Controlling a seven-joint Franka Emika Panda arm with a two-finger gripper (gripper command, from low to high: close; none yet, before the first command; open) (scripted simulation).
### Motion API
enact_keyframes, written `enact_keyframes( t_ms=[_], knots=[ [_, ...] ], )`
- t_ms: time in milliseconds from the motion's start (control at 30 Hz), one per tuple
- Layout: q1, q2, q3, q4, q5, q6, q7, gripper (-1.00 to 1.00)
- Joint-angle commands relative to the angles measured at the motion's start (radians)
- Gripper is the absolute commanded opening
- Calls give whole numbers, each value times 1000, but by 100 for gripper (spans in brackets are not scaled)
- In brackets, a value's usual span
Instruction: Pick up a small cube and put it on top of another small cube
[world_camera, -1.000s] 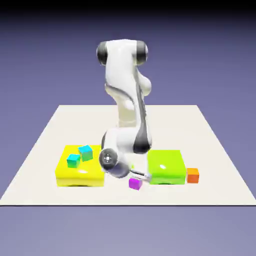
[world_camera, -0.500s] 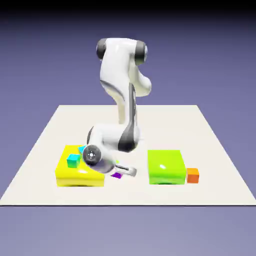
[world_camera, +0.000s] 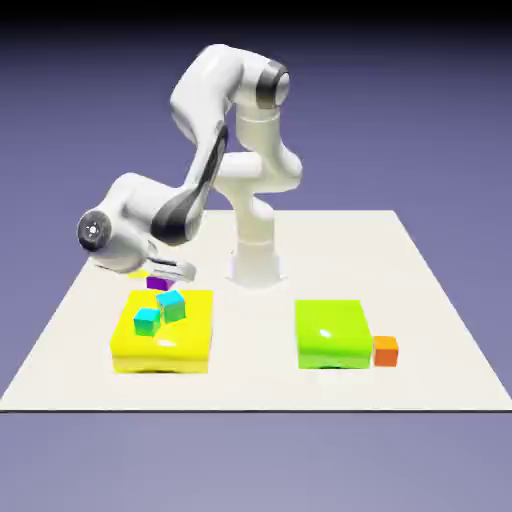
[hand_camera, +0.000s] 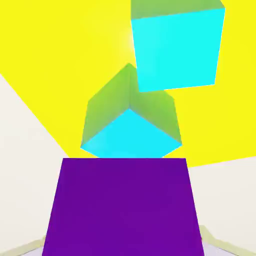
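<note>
While the gripper (world_camera: 168, 272) stays clamped on the small purple cube (world_camera: 158, 283) just above the yellow block's (world_camera: 190, 335) far edge, it should square up over the nearer teal cube (world_camera: 172, 305) before lowering.

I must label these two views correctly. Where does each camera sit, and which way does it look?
Exterior view: fixed, above the table, facing the arm; gripper holds the purple cube.
Hand view: on the hand, looking along the gripper at the yellow block; fingers hidden.
Shared: purple cube, yellow block, two teal cubes.
</note>
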Motion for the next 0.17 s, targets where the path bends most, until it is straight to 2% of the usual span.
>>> enact_keyframes(
  t_ms=[0, 33, 67, 133],
  knots=[
    [1, -1, 1, -36, -1, 36, 1, -100],
    [2, -2, 1, -62, -1, 61, 2, -100],
    [2, -2, 1, -62, -1, 61, 2, 100],
    [1, -1, 1, -26, -2, 25, 1, 100]
  ],
)
